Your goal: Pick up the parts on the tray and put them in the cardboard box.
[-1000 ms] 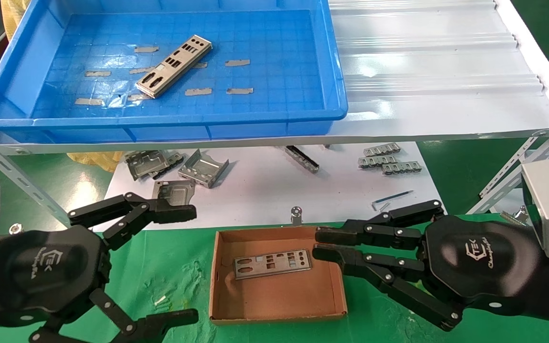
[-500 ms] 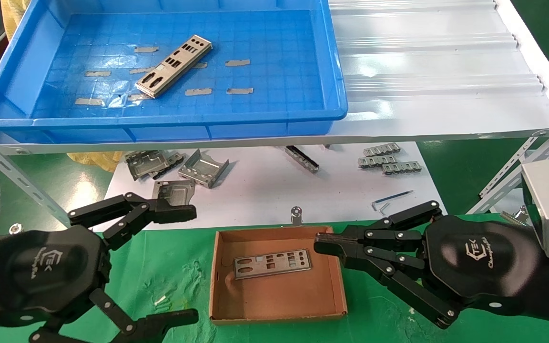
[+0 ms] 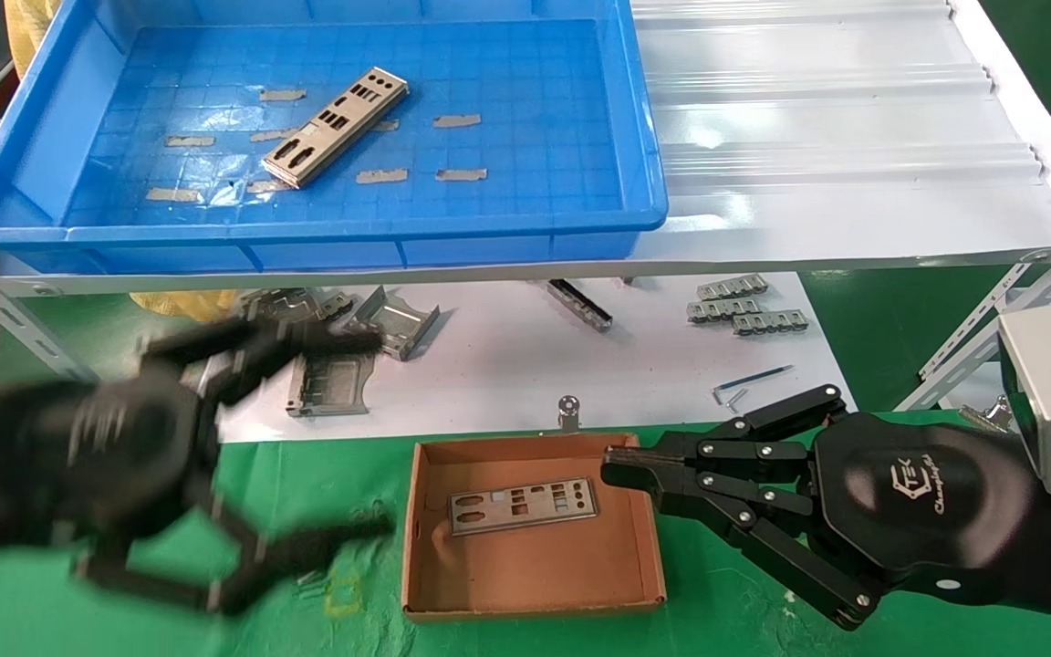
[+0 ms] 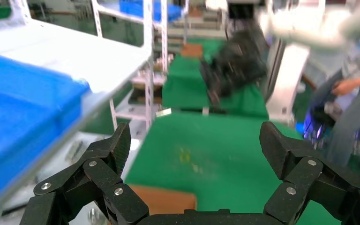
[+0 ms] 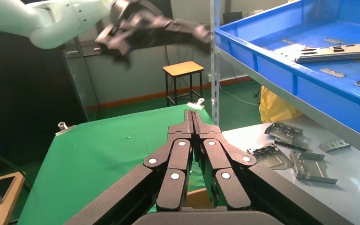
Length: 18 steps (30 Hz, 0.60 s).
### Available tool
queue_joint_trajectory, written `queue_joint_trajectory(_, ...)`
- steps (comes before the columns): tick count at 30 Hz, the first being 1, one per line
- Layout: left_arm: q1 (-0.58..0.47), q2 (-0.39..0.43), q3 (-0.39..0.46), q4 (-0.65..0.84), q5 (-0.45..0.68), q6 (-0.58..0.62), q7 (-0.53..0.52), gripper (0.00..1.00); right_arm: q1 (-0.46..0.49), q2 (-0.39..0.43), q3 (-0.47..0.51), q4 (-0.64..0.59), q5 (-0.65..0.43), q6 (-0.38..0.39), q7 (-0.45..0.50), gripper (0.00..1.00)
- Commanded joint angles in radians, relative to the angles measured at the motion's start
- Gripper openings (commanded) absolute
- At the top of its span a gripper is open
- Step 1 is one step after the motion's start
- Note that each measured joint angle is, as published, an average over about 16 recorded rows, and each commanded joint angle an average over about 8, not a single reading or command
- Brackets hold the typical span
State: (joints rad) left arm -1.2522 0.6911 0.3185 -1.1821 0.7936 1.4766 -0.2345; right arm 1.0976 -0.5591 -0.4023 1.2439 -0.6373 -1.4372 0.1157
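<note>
Blur smears the left gripper (image 3: 306,438) in the head view, low on the left above the green cloth (image 3: 763,630), so its outline is hard to trace there; the left wrist view shows its fingers (image 4: 108,154) spread wide with nothing between them. One part (image 3: 336,127) lies diagonally on the floor of the tray (image 3: 325,228), among bits of grey tape (image 3: 379,175), and the tray's far side runs out of view at the top. That tray sits on the white ribbed shelf (image 3: 854,137). A second part (image 3: 523,505) lies flat inside the cardboard box (image 3: 535,584), toward its far side. The right gripper (image 3: 615,467) hangs at the box's right far corner with its fingers pressed together and empty, its tips just beside the end of that part; whether they touch the box wall cannot be told. On the white sheet (image 3: 525,365) below the shelf lie grey bent brackets (image 3: 393,321), partly hidden by the left gripper, and small toothed strips (image 3: 731,308).
</note>
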Motion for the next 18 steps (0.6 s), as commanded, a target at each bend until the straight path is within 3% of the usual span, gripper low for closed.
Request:
queue_joint_trajectory(1, -0.054, 0.022, 0.011, 0.023, 0.011, -0.006, -0.027, 1.00, 0.000, 0.000, 0.000, 0.000, 0.000, 0.000, 0.000, 0.00)
queue_joint_trajectory(14, -0.525, 0.311, 0.159, 0.600, 0.307, -0.077, 0.052, 1.00, 0.000, 0.000, 0.000, 0.000, 0.000, 0.000, 0.000, 0.02)
queue_joint_trajectory(15, -0.551, 0.330, 0.168, 0.644, 0.326, -0.089, 0.062, 1.00, 0.000, 0.000, 0.000, 0.000, 0.000, 0.000, 0.000, 0.06)
queue_joint_trajectory(18, -0.616, 0.383, 0.191, 0.766, 0.374, -0.147, 0.088, 1.00, 0.000, 0.000, 0.000, 0.000, 0.000, 0.000, 0.000, 0.44)
